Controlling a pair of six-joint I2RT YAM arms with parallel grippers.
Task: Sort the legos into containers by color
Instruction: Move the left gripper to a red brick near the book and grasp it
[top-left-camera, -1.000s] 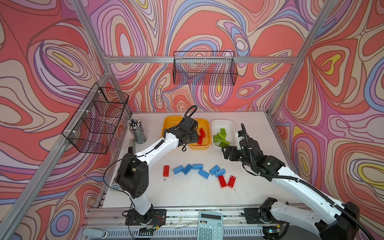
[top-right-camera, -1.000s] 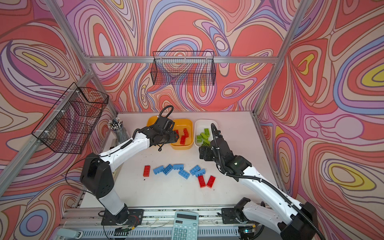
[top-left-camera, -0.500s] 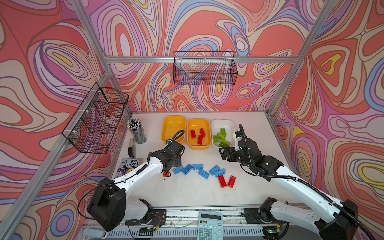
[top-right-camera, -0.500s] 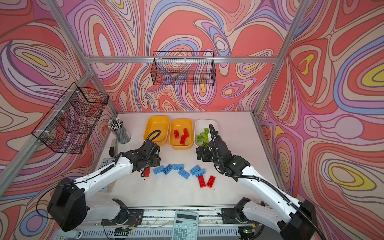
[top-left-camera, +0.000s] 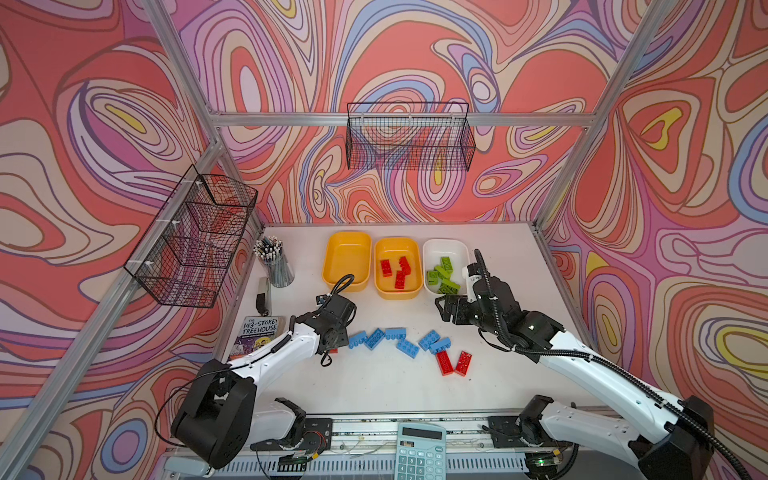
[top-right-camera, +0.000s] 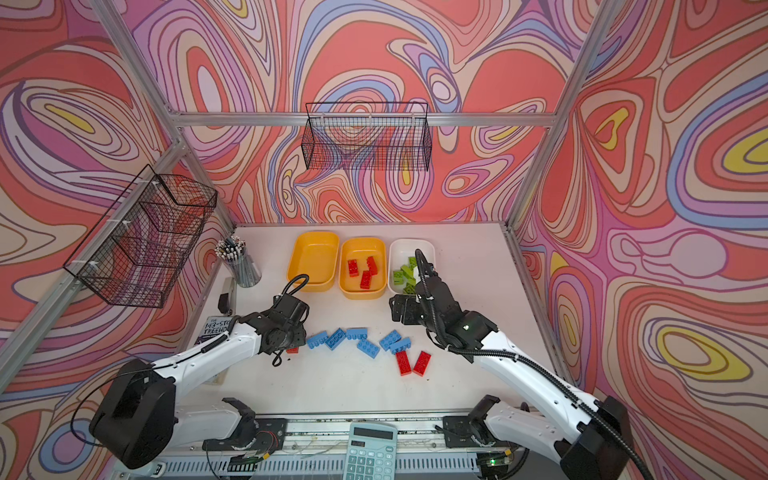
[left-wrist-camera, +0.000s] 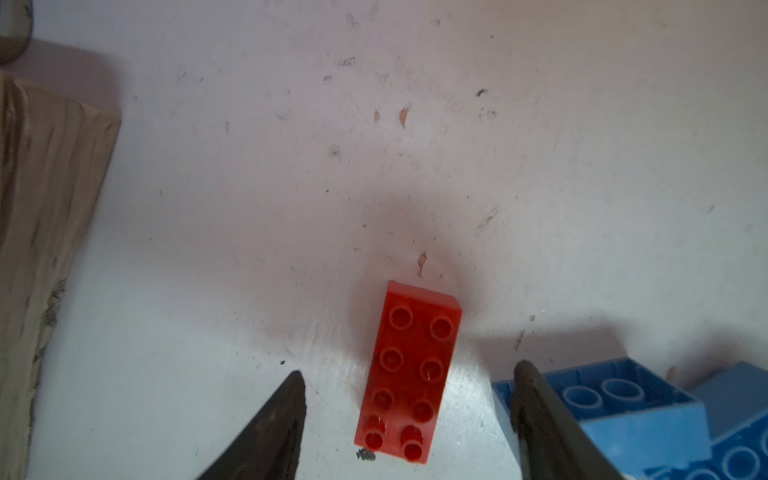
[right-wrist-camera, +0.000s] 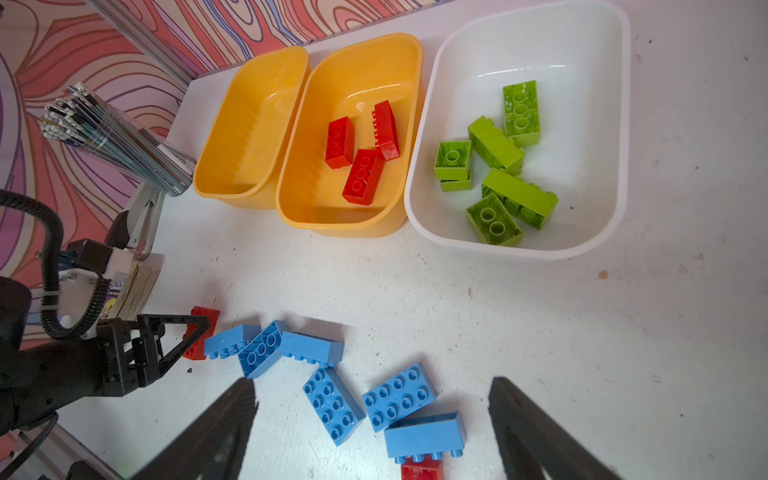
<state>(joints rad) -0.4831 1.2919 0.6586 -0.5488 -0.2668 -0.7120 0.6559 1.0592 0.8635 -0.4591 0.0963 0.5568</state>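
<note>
Red plastic lies in the gap of my left gripper (left-wrist-camera: 407, 379): one red brick (left-wrist-camera: 409, 365), studs up and flat on the white table (left-wrist-camera: 374, 145), runs lengthwise between my two dark fingers (left-wrist-camera: 274, 428). They stand apart on either side of it, with bare table showing between each tip and the brick, so I grip nothing. Just past one finger lies a blue brick (left-wrist-camera: 615, 411), tipped so its hollow underside shows. It is the near end of a loose row of blue bricks (top-left-camera: 408, 347) strung across the middle of the table in both top views. At the far end of that row, two more red bricks (top-left-camera: 444, 362) lie side by side, just beside the last blue ones. My right gripper (right-wrist-camera: 372, 395) hangs above the table with its fingers (right-wrist-camera: 216, 428) spread wide and nothing between them, near the front rim of the white tray (right-wrist-camera: 519, 249), which holds the lime green bricks (right-wrist-camera: 494, 143). Beside it, touching or nearly so, the middle yellow tray (right-wrist-camera: 340, 226) holds three red bricks (right-wrist-camera: 340, 141), and the second yellow tray (right-wrist-camera: 232, 195) stands at its other side. Farther out, a book (top-left-camera: 259, 332) lies beside my left arm, and a cup of pencils (top-left-camera: 276, 266) stands behind it.
</note>
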